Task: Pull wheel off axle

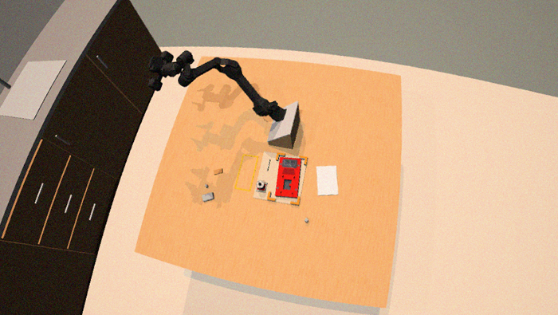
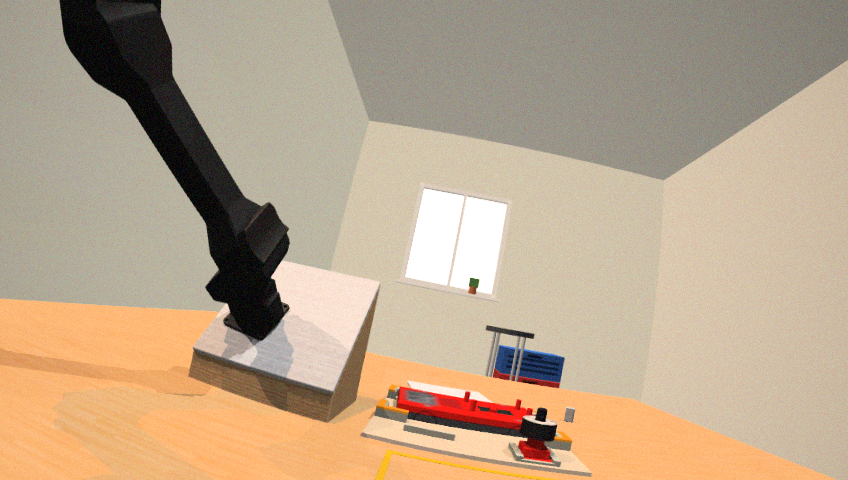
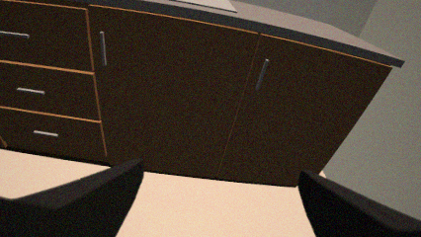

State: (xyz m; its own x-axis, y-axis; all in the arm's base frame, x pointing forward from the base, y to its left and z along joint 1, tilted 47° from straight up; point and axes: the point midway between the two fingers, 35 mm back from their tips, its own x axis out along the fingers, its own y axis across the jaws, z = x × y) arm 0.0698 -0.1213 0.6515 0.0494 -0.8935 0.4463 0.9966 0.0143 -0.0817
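The wheel [image 1: 260, 184] [image 2: 537, 428], dark with a pale top face, sits level around the upright axle [image 2: 541, 412], whose dark tip stands out above it. The axle rises from a red foot [image 2: 534, 450] at a corner of the cream board. The marked area [image 1: 239, 172] [image 2: 384, 465] is a yellow outline on the table beside the board; no wheel is in it. My gripper [image 3: 220, 173] is open and empty, fingers wide apart. In the top view it is at the arm's far end, high beyond the table's upper-left edge, far from the wheel; the exterior view does not show it.
The cream board [image 1: 266, 166] [image 2: 380, 433] also holds a red panelled unit [image 1: 291, 178] [image 2: 464, 410] between orange corner brackets. The arm stands on a wedge block [image 1: 291, 130] [image 2: 333, 321] beside it. A white sheet [image 1: 327, 180], a grey block [image 1: 207, 197] and an orange block [image 1: 218, 171] lie around.
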